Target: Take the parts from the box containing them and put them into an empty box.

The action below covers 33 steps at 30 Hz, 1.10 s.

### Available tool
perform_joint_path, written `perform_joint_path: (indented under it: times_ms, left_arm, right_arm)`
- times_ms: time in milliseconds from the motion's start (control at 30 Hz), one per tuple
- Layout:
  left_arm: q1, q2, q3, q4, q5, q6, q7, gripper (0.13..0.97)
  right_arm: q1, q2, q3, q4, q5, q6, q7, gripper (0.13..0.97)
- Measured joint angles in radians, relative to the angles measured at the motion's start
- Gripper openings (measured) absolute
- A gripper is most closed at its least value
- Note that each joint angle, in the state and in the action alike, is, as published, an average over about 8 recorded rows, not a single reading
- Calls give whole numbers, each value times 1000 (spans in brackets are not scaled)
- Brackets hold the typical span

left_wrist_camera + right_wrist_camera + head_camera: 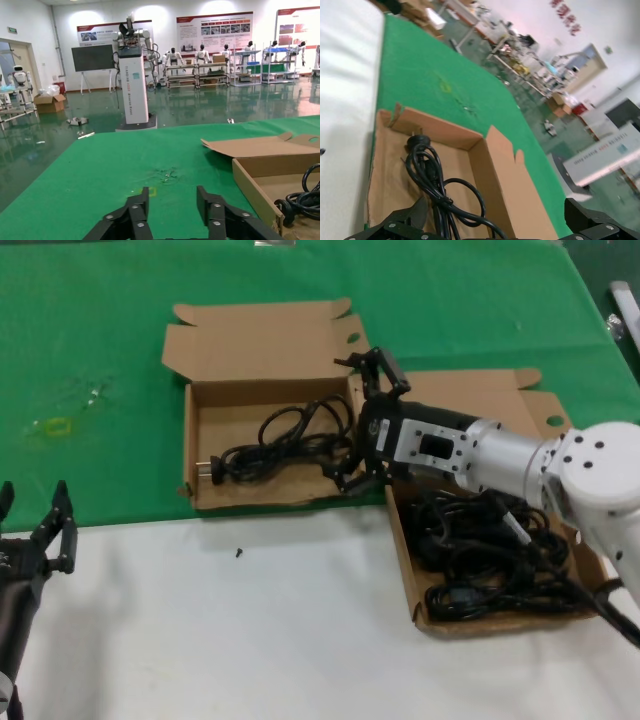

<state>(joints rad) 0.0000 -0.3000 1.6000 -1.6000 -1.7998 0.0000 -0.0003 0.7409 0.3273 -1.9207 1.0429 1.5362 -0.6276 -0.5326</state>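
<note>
A single black power cord (pixel 283 440) is seen lying loosely coiled on the floor of the left-hand cardboard box (pixel 205 400), whose front wall is ragged at the left corner. The cord's long axis runs across the box, roughly parallel to the front wall, with its plug (pixel 212 470) pointing toward the robot's left and its loops gathered toward the box's right side. In the right wrist view the same cord (pixel 432 175) is shown stretched from the plug end near the torn corner back toward the camera.

The remaining cords (pixel 490 555) are heaped as a tangled black mass in the right-hand cardboard box (pixel 405 550), its lid folded back on the green mat (pixel 100 330).

The right gripper (pixel 362 420) is held over the right end of the left box, just above the cord's loops, with its fingers spread wide and nothing held between them. The left gripper (pixel 40 525) is parked at the near left over the white table surface (pixel 250 640), well apart from both boxes, its fingers also parted and empty
</note>
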Motion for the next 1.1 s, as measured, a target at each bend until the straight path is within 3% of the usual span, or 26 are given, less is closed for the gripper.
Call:
perform_joint_path:
  times_ms: [267,400,667,967,1100]
  left_arm:
    - [0,0,0,0,0,0,0,472]
    - [0,0,0,0,0,0,0,472]
    - [0,0,0,0,0,0,0,695]
    - [0,0,0,0,0,0,0,856]
    - [0,0,0,0,0,0,0,889]
  right_arm:
    - [-100,-4,43,75,36,85,72,966]
    - [-150,-6,65,113,54,127,108,966]
    - [-251,-9,109,188,89,212,180,966]
    - [-363,-13,157,273,129,308,261,966]
    - [-413,-15,179,311,147,350,297,966]
